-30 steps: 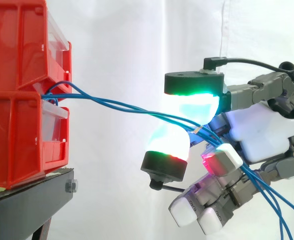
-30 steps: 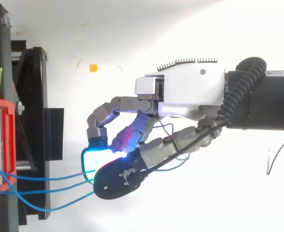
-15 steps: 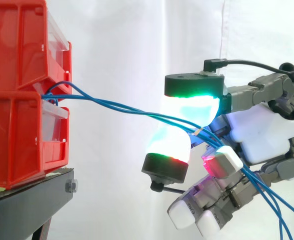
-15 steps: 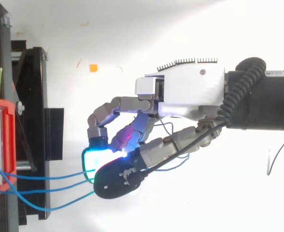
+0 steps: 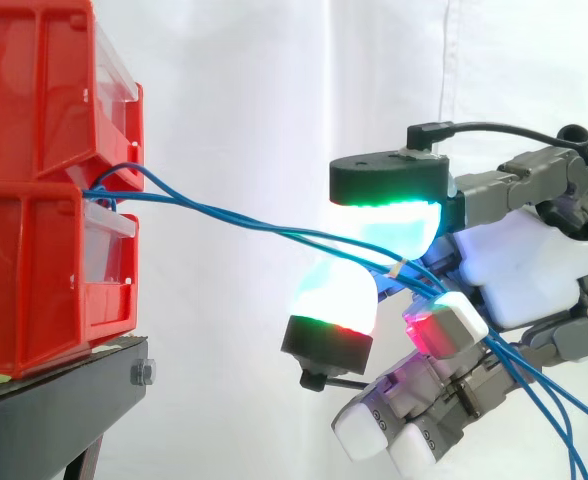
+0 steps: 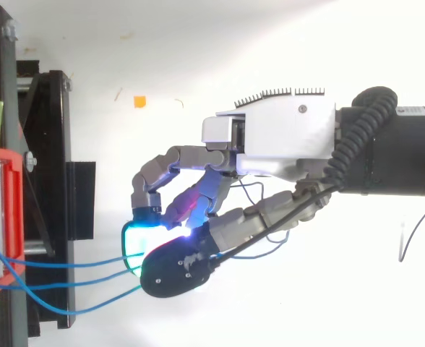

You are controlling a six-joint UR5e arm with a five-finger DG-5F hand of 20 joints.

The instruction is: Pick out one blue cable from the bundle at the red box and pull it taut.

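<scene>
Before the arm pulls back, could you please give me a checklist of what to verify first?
1. Grip: ok; the hand is curled round the blue cables, which pass between its glowing pads.
2. One cable singled out: not ok; three run into the hand together.
3. Tension: not ok; the cables curve between the red bins and the hand.
4. Far ends fixed at the bins: cannot tell; they vanish between the two bins.
5. Bins seated on the stand: ok.
</scene>
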